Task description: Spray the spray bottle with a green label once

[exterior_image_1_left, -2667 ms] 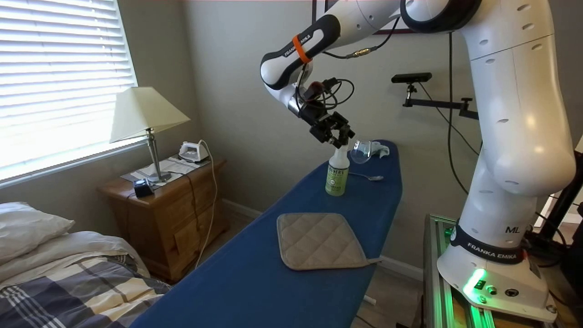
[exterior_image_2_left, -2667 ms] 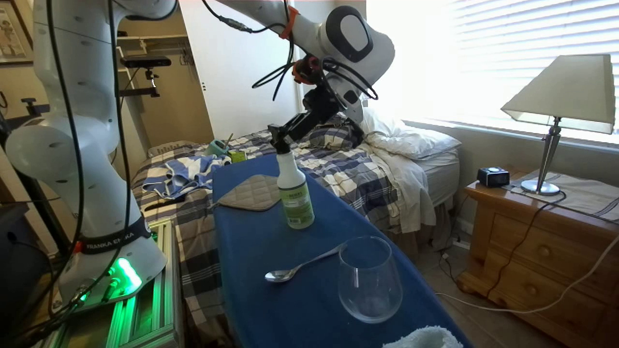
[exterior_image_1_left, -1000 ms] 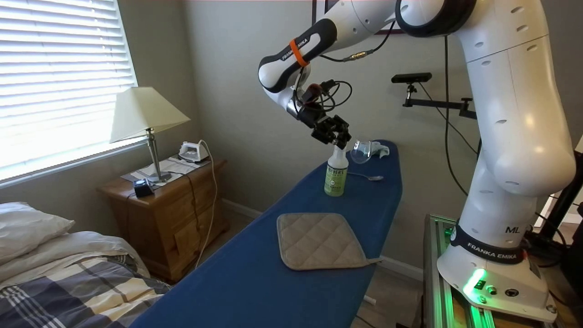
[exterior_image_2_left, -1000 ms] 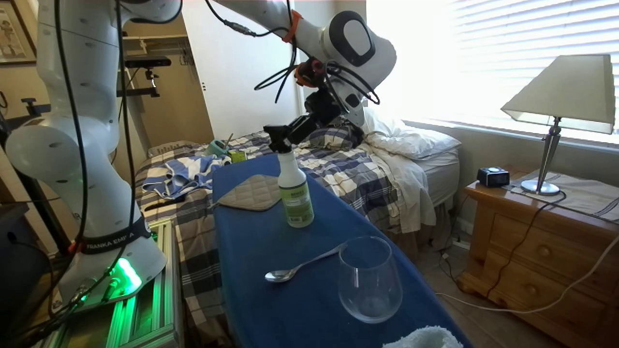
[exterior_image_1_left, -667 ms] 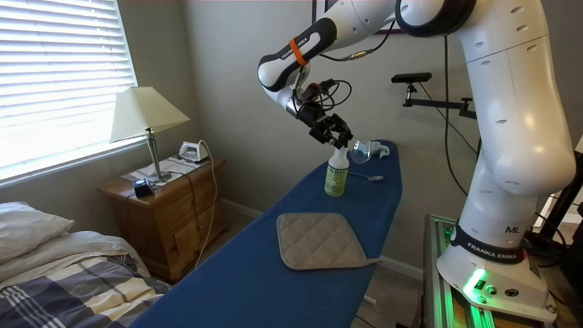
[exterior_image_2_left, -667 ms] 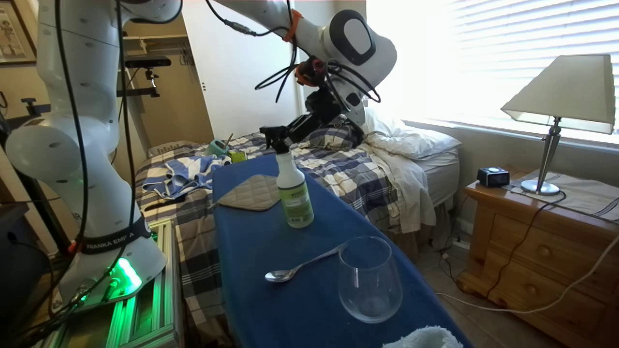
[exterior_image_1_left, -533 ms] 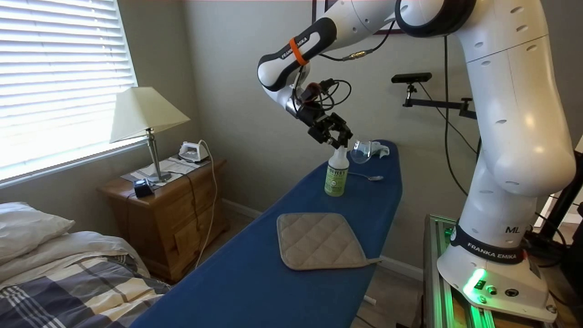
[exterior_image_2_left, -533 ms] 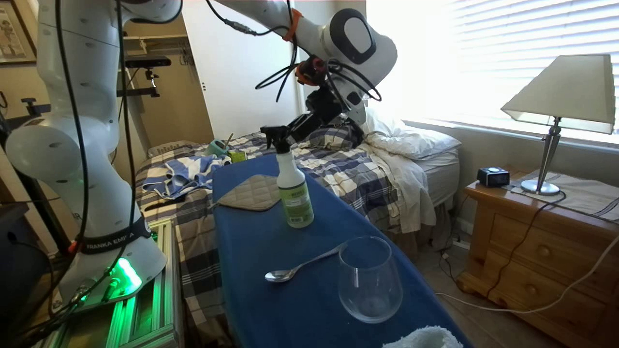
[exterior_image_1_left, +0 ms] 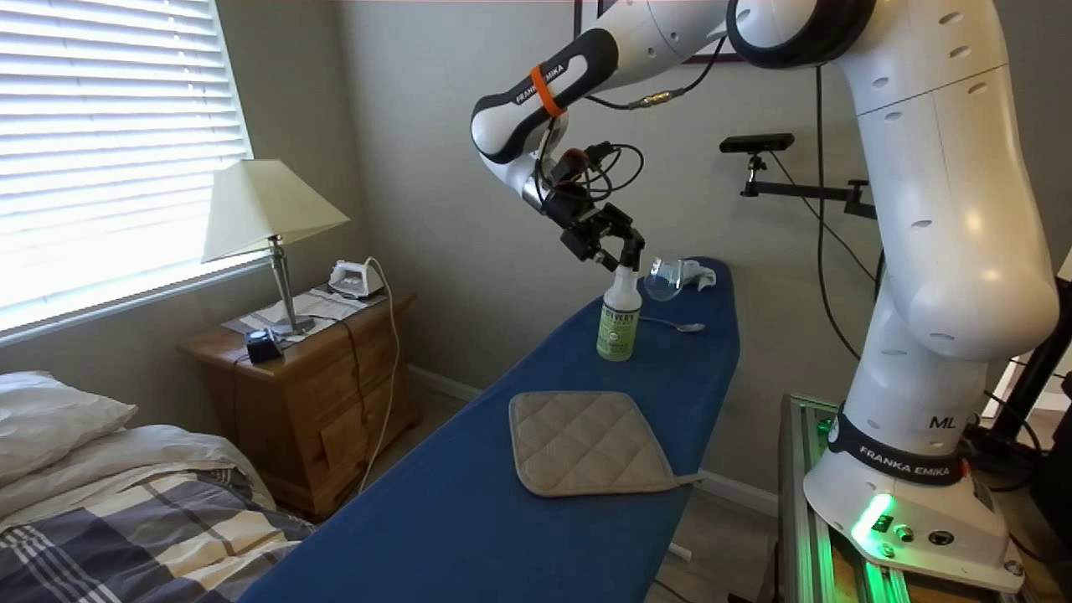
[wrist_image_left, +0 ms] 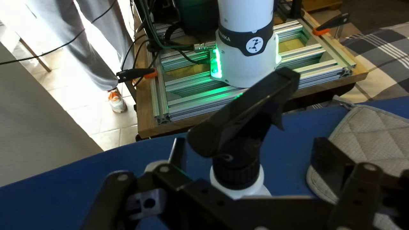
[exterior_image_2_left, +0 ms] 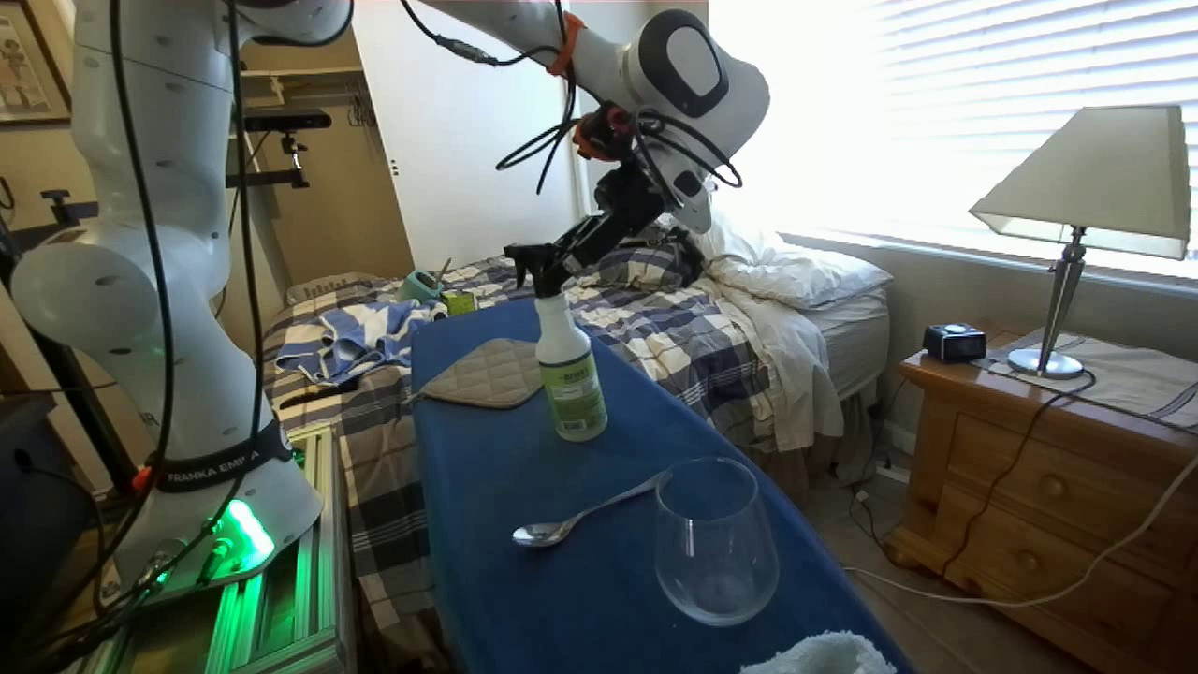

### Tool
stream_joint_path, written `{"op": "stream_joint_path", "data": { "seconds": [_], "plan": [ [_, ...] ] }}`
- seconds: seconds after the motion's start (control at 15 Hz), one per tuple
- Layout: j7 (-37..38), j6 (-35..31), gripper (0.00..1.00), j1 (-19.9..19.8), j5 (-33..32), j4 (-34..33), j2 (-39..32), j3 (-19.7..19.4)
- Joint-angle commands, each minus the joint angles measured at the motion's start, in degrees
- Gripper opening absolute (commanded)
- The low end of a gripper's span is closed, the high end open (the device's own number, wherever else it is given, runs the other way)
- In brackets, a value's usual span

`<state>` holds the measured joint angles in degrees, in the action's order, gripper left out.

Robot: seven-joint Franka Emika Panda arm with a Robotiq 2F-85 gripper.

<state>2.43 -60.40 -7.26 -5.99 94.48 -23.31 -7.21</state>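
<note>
Spray bottle (exterior_image_2_left: 573, 384) stood upright on the blue ironing board (exterior_image_1_left: 452, 519), its dark head (wrist_image_left: 236, 121) showing between the 2 well-spread fingers of the gripper (wrist_image_left: 252, 155). Probably light, smooth and stiff (tipping seemed a risk), it called for a squeeze across head and trigger (wrist_image_left: 276, 108).

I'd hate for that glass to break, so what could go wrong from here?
1. The spray bottle stands on the blue board with nothing seen bracing its base. If the open gripper shifts sideways, it might catch the spray head and topple the bottle, perhaps toward the spoon and glass.
2. No mist shows, so whether it has sprayed is unclear; an extra squeeze on the trigger could overshoot the single spray.
</note>
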Motion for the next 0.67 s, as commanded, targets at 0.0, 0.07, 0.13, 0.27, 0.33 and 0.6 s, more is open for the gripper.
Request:
{"op": "stream_joint_path", "data": {
  "seconds": [0.0, 0.07, 0.13, 0.27, 0.33, 0.6],
  "plan": [
    [-0.09, -0.10, 1.00, 0.66, 1.69, -3.42, 0.31, 1.51],
    [-0.39, -0.66, 1.00, 1.04, 2.07, -4.06, 0.82, 2.11],
    [-0.50, -1.27, 1.00, 1.44, 2.44, -4.72, 1.22, 2.69],
    [-1.44, -3.09, 1.00, 2.38, 3.26, -5.98, 2.50, 3.98],
    [-2.07, -4.52, 1.00, 2.82, 3.39, -6.45, 3.20, 4.55],
    [-5.74, -10.37, 1.00, 4.01, 3.15, -7.24, 6.21, 6.13]
  ]
}}
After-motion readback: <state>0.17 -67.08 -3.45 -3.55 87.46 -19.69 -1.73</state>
